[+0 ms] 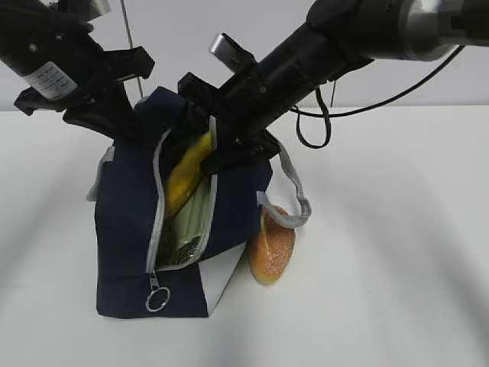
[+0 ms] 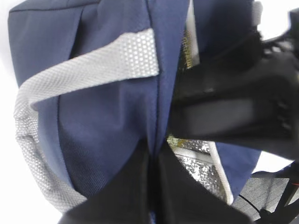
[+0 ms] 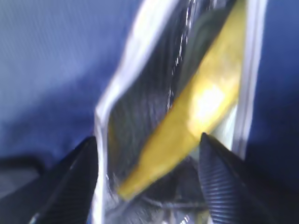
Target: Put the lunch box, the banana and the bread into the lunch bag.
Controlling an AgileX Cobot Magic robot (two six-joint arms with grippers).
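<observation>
The lunch bag (image 1: 126,229) is held agape by the left gripper (image 2: 152,186), clenched on its fabric edge. The banana (image 1: 186,174) lies inside upon the lunch box (image 1: 187,222), the right gripper's (image 3: 149,182) fingers (image 3: 219,179) parted around it (apparently released). The bread (image 1: 273,246) is left outside on the surface (image 1: 382,267).

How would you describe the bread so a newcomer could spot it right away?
Start at the navy lunch bag standing unzipped mid-table. On the table against its right side, beneath the drooping grey handle, lies the bread. It is an oval golden-brown bun with a lengthwise slit, and the only food outside the bag; the yellow banana sits inside the opening.
</observation>
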